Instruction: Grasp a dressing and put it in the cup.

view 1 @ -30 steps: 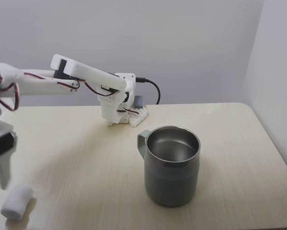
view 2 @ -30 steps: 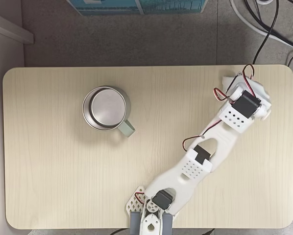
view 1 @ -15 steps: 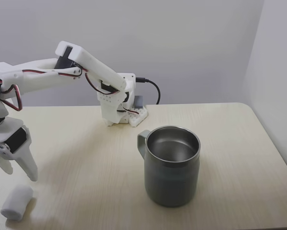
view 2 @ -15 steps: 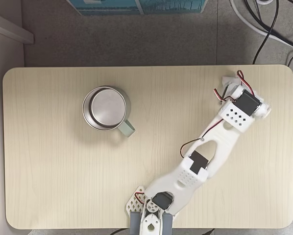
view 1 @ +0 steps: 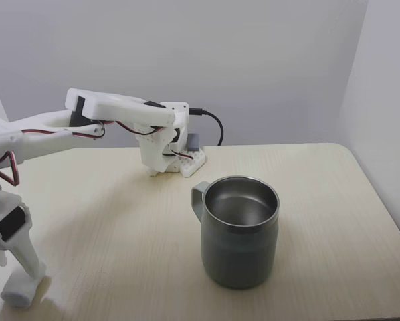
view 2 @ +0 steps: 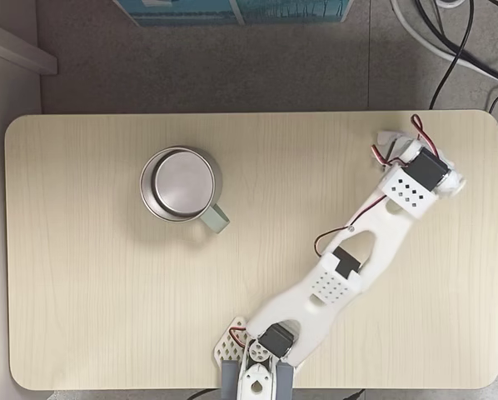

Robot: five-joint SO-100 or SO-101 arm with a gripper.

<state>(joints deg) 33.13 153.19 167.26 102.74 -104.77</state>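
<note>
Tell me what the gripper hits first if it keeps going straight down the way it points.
Most likely the dressing: the gripper points down with its fingers right above it, apparently already touching the roll, though depth is uncertain.

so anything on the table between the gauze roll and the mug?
No. In a fixed view the stretch of table between the gauze roll and the mug is bare wood. The gripper sits right at the roll.
</note>
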